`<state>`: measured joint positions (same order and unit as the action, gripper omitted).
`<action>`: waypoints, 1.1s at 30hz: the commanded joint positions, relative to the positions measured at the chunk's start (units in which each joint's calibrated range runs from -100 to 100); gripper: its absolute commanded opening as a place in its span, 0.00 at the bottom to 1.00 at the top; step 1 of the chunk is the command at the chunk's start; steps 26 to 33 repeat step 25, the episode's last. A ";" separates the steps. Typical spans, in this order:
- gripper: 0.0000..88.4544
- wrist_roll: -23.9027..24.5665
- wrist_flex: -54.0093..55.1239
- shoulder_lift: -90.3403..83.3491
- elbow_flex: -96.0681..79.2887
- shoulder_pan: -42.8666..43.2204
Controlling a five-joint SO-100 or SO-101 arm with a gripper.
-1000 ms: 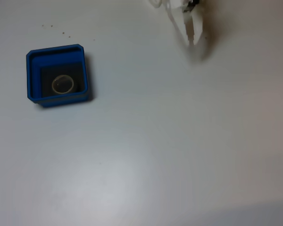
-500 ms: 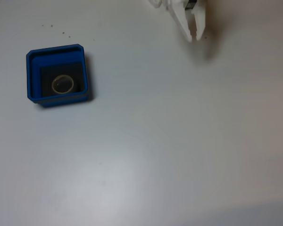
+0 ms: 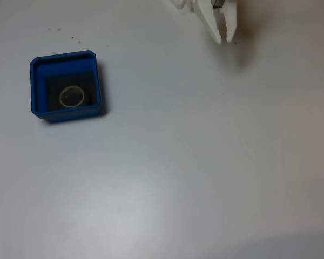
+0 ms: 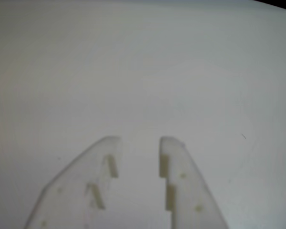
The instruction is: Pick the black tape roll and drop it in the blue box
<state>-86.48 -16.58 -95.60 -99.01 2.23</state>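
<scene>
Fixed view: I see the square bright-blue plastic box [image 3: 66,86] with a thick stepped rim and dark floor at the left of the frame, a little above mid-height, resting on the plain white table [image 3: 194,162]. Inside it, flat on the dark floor, lies the small black tape roll [image 3: 72,96] — only its pale whitish inner ring reads clearly against the floor. The white plastic two-finger gripper [image 3: 225,40] sits at the upper edge, right of centre, well apart from the box, tips pointing down the frame, casting a soft shadow on the table to its lower right.

Wrist view: my gripper [image 4: 139,140] enters from the bottom edge; its two pale fingers [image 4: 181,181] stand slightly spread with a narrow gap between them — nothing is held, only bare table beyond.
</scene>
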 commanded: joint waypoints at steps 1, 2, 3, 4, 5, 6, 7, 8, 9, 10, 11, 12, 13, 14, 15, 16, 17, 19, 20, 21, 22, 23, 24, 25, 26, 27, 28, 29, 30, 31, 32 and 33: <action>0.02 -0.12 0.58 -3.73 -0.81 -0.61; 0.02 -0.29 0.58 -3.65 -0.81 -0.52; 0.02 -0.03 0.58 -3.65 -0.81 -0.42; 0.02 -0.29 0.58 -3.57 -0.81 -0.42; 0.02 -0.29 0.58 -3.48 -0.81 -0.42; 0.02 -0.29 0.58 -3.48 -0.81 -0.42; 0.02 -0.29 0.58 -3.40 -0.81 -0.42; 0.02 -0.29 0.58 -3.40 -0.81 -0.42; 0.02 -0.29 0.58 -3.40 -0.81 -0.42; 0.02 -0.29 0.58 -3.40 -0.81 -0.42; 0.02 -0.29 0.58 -3.40 -0.81 -0.42; 0.02 -0.29 0.58 -3.40 -0.81 -0.42; 0.02 -0.29 0.58 -3.40 -0.81 -0.42; 0.02 -0.29 0.58 -3.40 -0.81 -0.42; 0.02 -0.29 0.58 -3.40 -0.81 -0.42; 0.02 -0.29 0.58 -3.40 -0.81 -0.42; 0.02 -0.29 0.58 -3.40 -0.81 -0.42; 0.02 -0.29 0.58 -3.40 -0.81 -0.42; 0.02 -0.29 0.58 -3.40 -0.81 -0.42; 0.02 -0.29 0.58 -3.40 -0.81 -0.42; 0.02 -0.29 0.58 -3.32 -0.81 -0.42; 0.02 -0.29 0.58 -3.32 -0.81 -0.42; 0.02 -0.29 0.58 -3.32 -0.81 -0.42; 0.02 -0.29 0.58 -3.32 -0.81 -0.42; 0.02 -0.29 0.58 -3.32 -0.81 -0.42; 0.02 -0.29 0.58 -3.32 -0.81 -0.42; 0.02 -0.29 0.58 -3.32 -0.81 -0.42; 0.02 -0.29 0.58 -3.32 -0.81 -0.42; 0.02 -0.29 0.58 -3.32 -0.81 -0.42; 0.02 -0.29 0.58 -3.32 -0.81 -0.42; 0.02 -0.29 0.58 -3.32 -0.81 -0.42; 0.02 -0.29 0.58 -3.32 -0.81 -0.42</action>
